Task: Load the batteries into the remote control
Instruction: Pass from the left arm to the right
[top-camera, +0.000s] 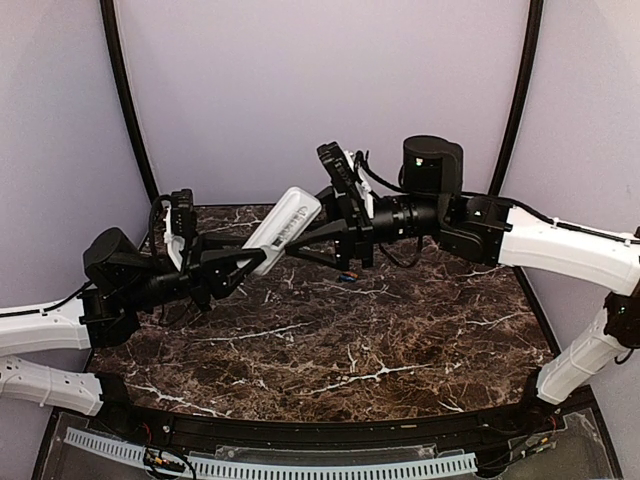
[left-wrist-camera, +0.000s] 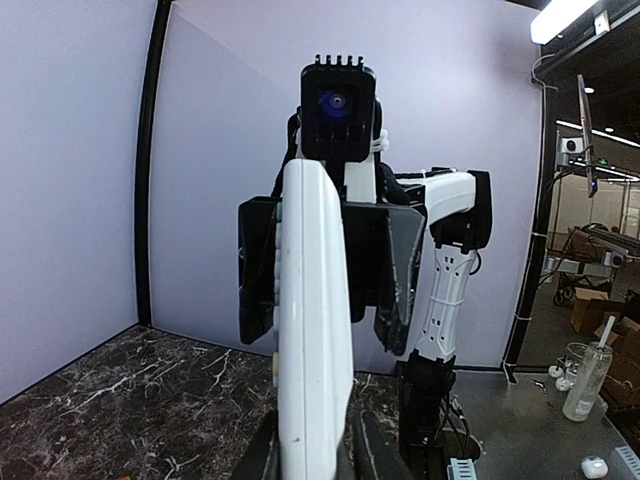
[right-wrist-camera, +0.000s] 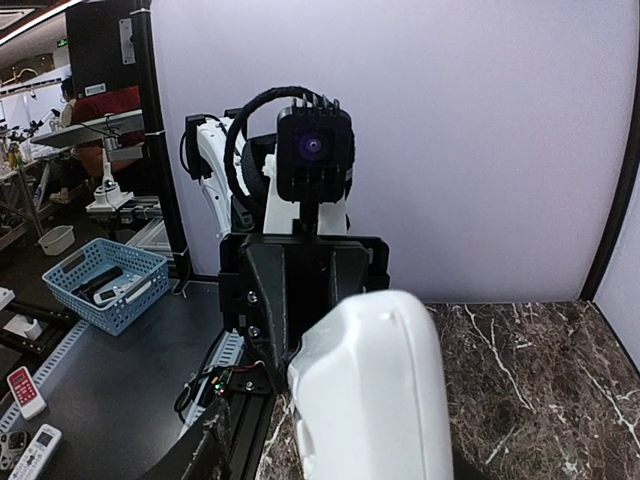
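The white remote control (top-camera: 286, 226) is held off the marble table (top-camera: 330, 350), tilted up toward the right. My left gripper (top-camera: 255, 258) is shut on its lower end. In the left wrist view the remote (left-wrist-camera: 312, 330) stands edge-on between my fingers (left-wrist-camera: 378, 450). My right gripper (top-camera: 312, 242) is open, its jaws on either side of the remote's upper end without touching. In the right wrist view the remote's end (right-wrist-camera: 375, 400) fills the middle; one finger (right-wrist-camera: 190, 450) shows apart from it, the other is hidden. A tiny blue and orange-red thing, probably the batteries (top-camera: 346, 277), lies on the table under the right gripper.
Purple walls close the back and sides. Beyond the table's front edge are a black frame rail (right-wrist-camera: 235, 420), a blue basket (right-wrist-camera: 100, 282) and spare remotes (right-wrist-camera: 28, 448). A bottle (left-wrist-camera: 586, 380) stands on a bench to the right.
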